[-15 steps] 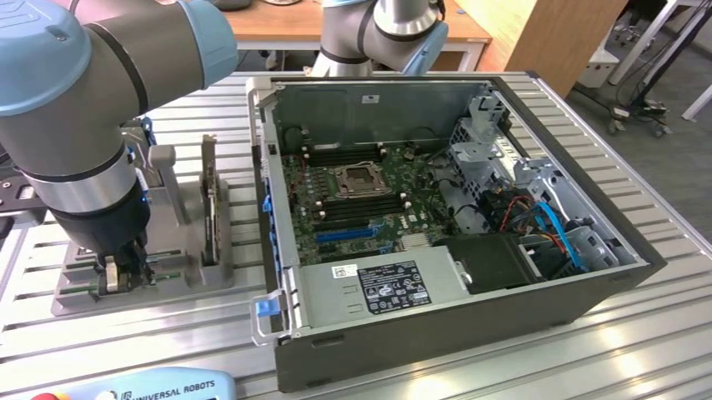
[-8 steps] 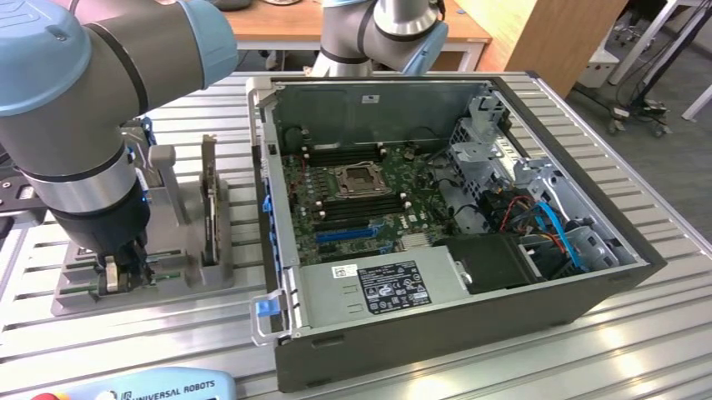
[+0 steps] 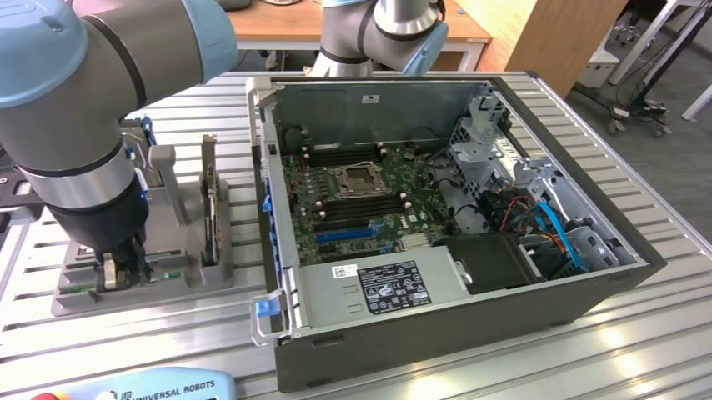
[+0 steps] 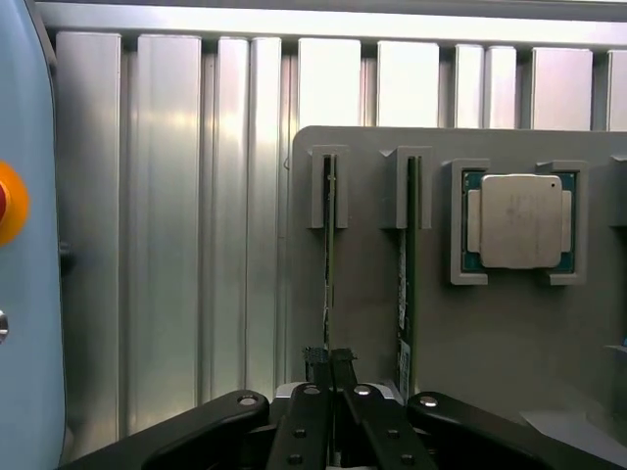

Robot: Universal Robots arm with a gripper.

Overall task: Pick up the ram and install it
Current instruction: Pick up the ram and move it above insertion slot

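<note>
**Grabbing the ram off its holder, install not done yet**

The end effector is pinched closed on the upper edge of the ram. The ram stands on edge in a slot of the grey holder on the table, to the exterior view's left of the open PC case.

So the grasp looks made, but the ram isn't lifted out, and nothing is seated on the motherboard yet.

Room-wise it's tight: a second stick sits in the next slot, just beside, and the slot walls hug the ram's end. Open space is above. The case walls rim the board, but its top is wide open.
</note>
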